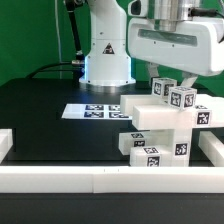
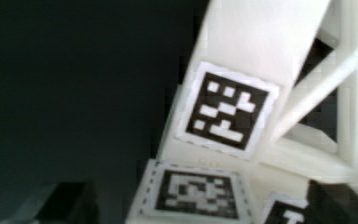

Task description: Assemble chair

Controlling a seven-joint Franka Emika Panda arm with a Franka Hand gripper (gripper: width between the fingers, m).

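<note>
I see the chair (image 1: 165, 125) as a stack of white tagged blocks on the black surface (image 1: 40, 110), just beside the marker board (image 1: 92, 111), toward the exterior view's right. My pincer (image 1: 176, 80) hangs directly over the chair's top blocks; it is released.

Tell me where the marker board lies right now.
In the exterior view, the marker board lies flat on the black table, in front of the robot's base and to the exterior view's left of the chair parts.
</note>
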